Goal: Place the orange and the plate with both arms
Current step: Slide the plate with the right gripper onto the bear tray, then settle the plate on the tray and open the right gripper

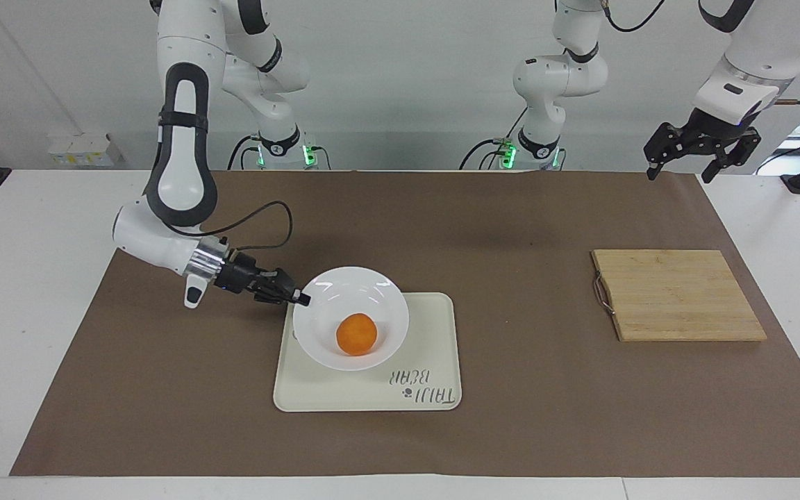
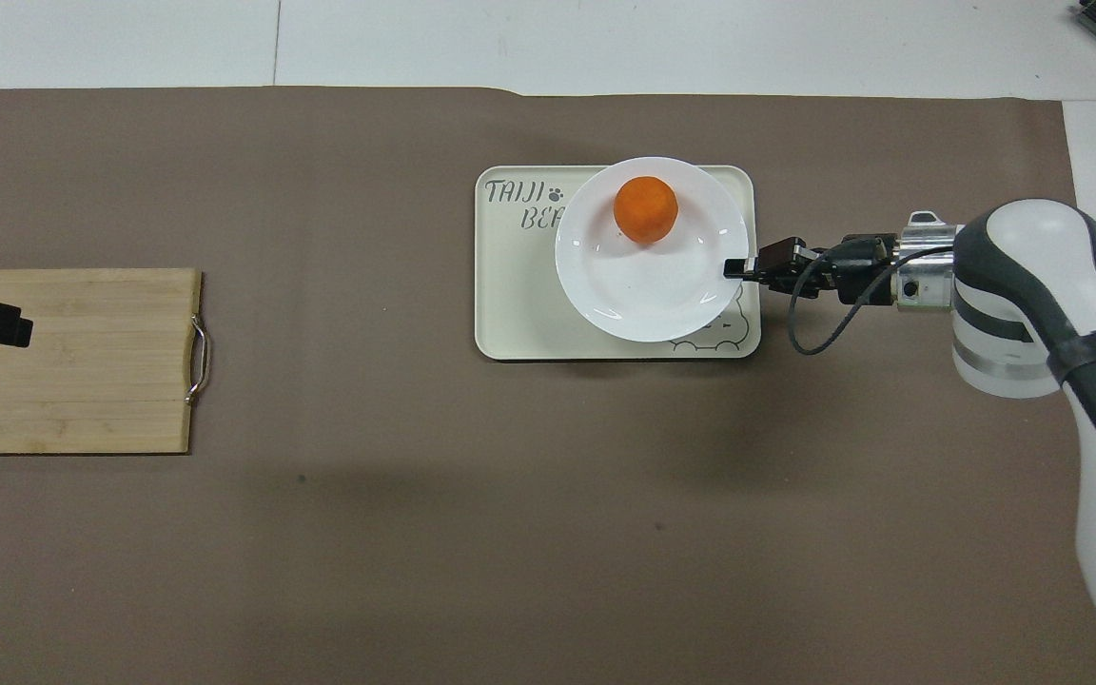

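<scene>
The right gripper (image 1: 300,299) grips the rim of the plate (image 1: 323,332), tilted over the tray (image 1: 435,347) with the orange (image 1: 356,334) in it, not yet set down; the left gripper (image 1: 702,149) waits open above the cutting board.

The plate (image 1: 351,318) (image 2: 653,249) is round, glossy white and shallow with a wide rim. It is held by its rim in the closed fingers of the right gripper (image 1: 301,299) (image 2: 736,267), over the cream tray (image 1: 428,347) (image 2: 510,314) with the bear drawing, tilted so that the edge away from the robots dips. The orange (image 1: 356,334) (image 2: 645,208), small, round and bright, sits in the plate's bowl, off centre toward that lower edge. The left gripper (image 1: 702,149) hangs open above the cutting board, waiting.
</scene>
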### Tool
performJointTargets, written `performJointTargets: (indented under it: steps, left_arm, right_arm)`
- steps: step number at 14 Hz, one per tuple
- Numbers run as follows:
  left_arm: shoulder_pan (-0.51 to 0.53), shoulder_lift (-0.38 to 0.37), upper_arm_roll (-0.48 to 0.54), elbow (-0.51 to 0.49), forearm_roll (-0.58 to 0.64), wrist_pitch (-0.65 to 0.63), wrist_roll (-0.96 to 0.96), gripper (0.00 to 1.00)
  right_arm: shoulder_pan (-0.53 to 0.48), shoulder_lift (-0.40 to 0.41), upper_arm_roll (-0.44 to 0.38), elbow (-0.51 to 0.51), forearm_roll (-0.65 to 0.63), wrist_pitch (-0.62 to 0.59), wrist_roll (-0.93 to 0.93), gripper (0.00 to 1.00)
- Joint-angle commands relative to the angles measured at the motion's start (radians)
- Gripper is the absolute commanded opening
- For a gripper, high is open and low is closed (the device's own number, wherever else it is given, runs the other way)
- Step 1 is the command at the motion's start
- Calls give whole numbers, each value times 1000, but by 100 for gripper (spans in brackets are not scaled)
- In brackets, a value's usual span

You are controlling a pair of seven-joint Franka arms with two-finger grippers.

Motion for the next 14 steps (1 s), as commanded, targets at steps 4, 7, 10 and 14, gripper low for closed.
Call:
performJointTargets:
  steps: [4, 7, 10, 14]
  left_arm:
    - [-11, 33, 2, 42, -17, 1, -11, 100]
    - [-11, 48, 1, 67, -18, -5, -11, 100]
    - [-3, 67, 6, 68, -18, -9, -11, 100]
    - [-5, 58, 6, 62, -15, 13, -11, 100]
  right_arm:
    - [33, 70, 14, 41, 49, 29, 6, 0]
    - [36, 74, 16, 4, 47, 31, 3, 0]
    - [48, 76, 14, 3, 41, 49, 5, 0]
    - [59, 77, 14, 0, 37, 54, 2, 0]
